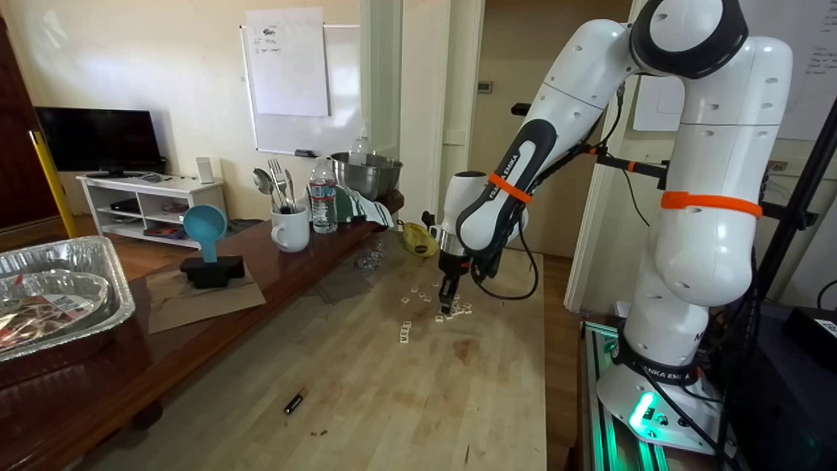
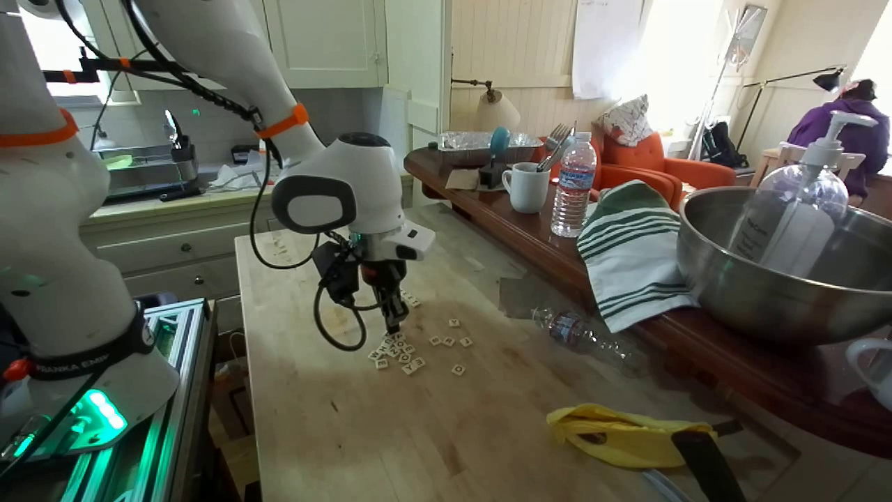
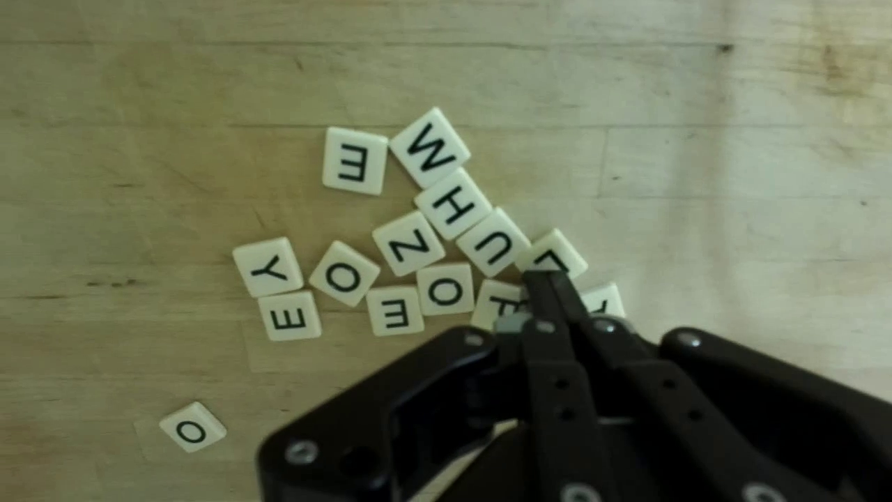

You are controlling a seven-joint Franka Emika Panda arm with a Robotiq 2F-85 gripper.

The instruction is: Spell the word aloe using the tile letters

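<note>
- Cream, flat, square, plastic-looking letter tiles: loose cluster on pale wooden table, mostly left of black fingers in wrist view.
- Fingers together, nothing visibly held.
- Likely light, stiff, slick; pinch opposite edges.

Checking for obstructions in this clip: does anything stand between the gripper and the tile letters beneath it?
Nothing visible does. In the wrist view, the shut gripper partly hides some of the clustered tile letters; whether its tips touch them I can't tell.
</note>
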